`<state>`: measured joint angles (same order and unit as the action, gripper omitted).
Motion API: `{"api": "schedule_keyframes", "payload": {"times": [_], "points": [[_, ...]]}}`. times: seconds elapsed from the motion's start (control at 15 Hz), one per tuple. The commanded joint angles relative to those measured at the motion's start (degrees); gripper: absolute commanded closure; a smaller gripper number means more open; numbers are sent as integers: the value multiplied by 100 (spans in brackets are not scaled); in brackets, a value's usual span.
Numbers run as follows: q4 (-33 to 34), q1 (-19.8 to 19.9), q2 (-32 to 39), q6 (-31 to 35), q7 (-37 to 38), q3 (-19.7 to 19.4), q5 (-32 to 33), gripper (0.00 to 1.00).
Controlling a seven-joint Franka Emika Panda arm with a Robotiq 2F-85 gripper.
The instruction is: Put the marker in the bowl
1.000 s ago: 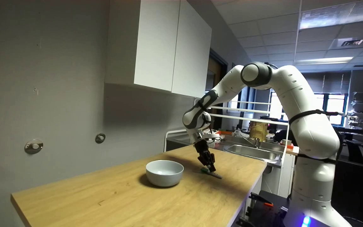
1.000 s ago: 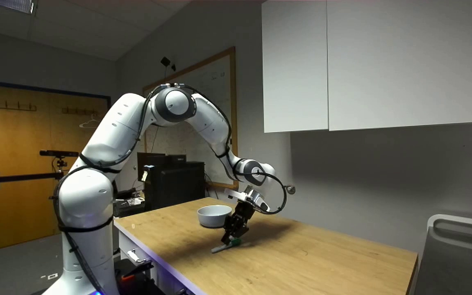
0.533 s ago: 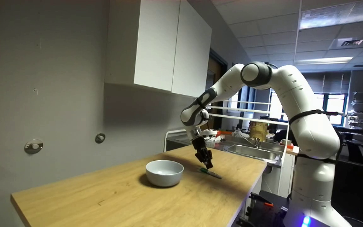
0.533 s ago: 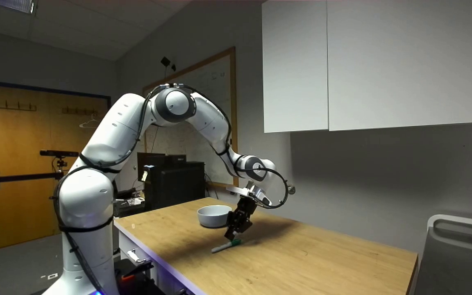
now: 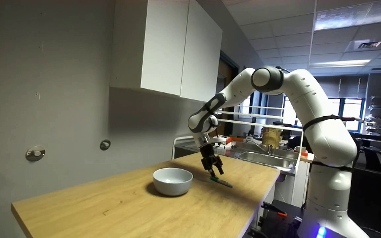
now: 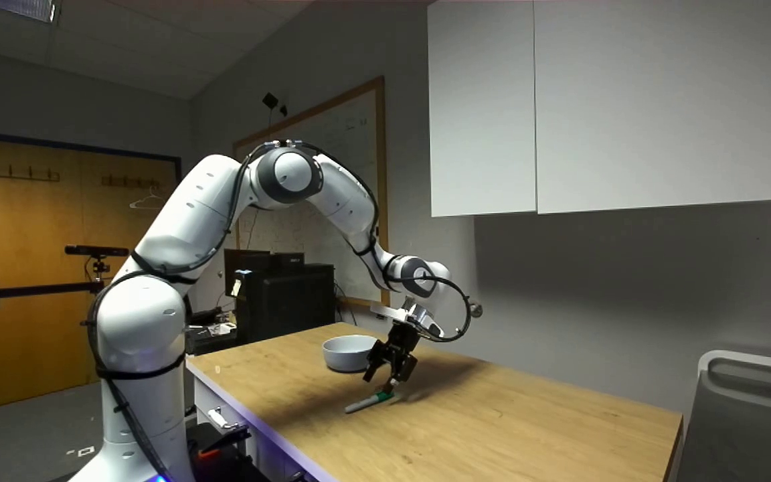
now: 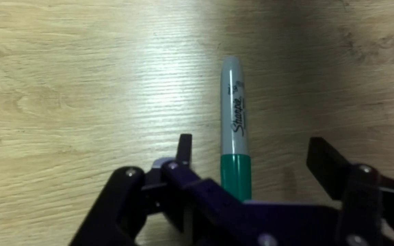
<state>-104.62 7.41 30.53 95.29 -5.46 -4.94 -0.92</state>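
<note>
Wrist view: my gripper [image 7: 250, 149] gapes over the green-capped Sharpie [image 7: 234, 131]; the nearer nine-o'clock finger [image 7: 184, 148], striking first, could roll it.

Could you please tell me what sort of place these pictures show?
Probably a robotics lab or workroom, though I cannot be certain. What suggests it: a white-and-grey jointed robot arm, a brown wood-framed rectangular whiteboard, and a silver metal sink, which might also suit a kitchenette.
</note>
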Motion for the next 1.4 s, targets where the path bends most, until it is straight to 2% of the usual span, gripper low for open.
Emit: {"api": "schedule_keyframes", "payload": {"times": [0.0,0.33,0.4,0.47,1.0,1.13,1.2,1.33], "points": [[220,79,218,-190,-30,48,-103,0],[282,122,441,-244,-55,49,-132,0],[281,104,470,-221,14,33,-110,25],[285,102,492,-218,18,33,-105,25],[288,117,383,-64,281,6,-305,85],[261,131,323,64,434,0,-495,87],[249,126,293,133,484,-1,-567,84],[133,22,111,464,605,-18,-527,84]]}}
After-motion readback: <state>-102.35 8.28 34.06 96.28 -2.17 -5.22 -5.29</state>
